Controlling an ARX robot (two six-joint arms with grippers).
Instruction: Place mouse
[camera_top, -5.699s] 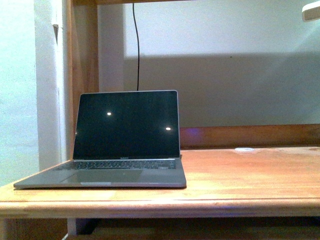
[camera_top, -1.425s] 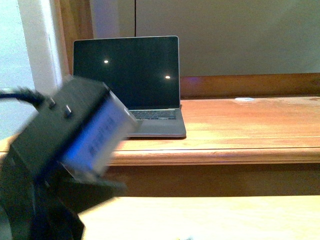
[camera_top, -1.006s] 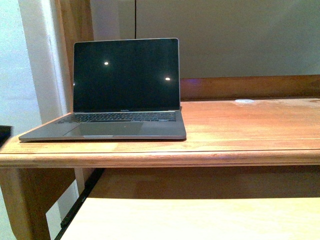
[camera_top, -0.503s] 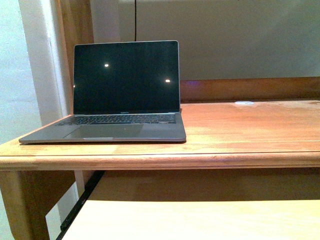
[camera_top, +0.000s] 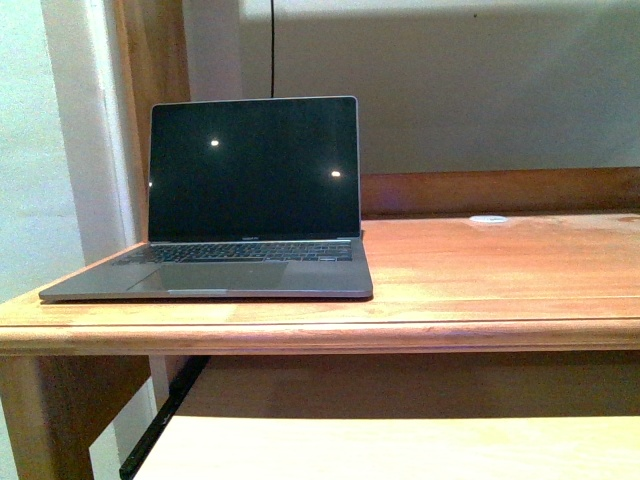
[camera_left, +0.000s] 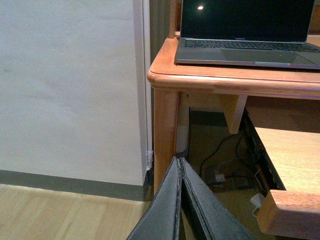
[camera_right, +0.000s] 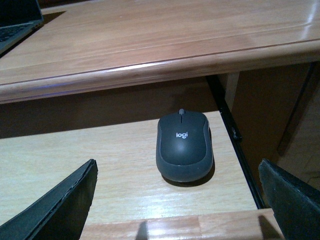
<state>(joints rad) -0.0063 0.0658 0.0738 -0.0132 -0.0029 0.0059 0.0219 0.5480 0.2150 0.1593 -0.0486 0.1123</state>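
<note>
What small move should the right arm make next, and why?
Probably ease the right gripper forward and down around the mouse: it lies loose on the tray under the desktop, ahead of the open fingers, not yet grasped.

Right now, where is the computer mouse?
The mouse shows only in the right wrist view. It lies untouched on the light pull-out shelf under the desk top, close to the shelf's dark slide rail.
</note>
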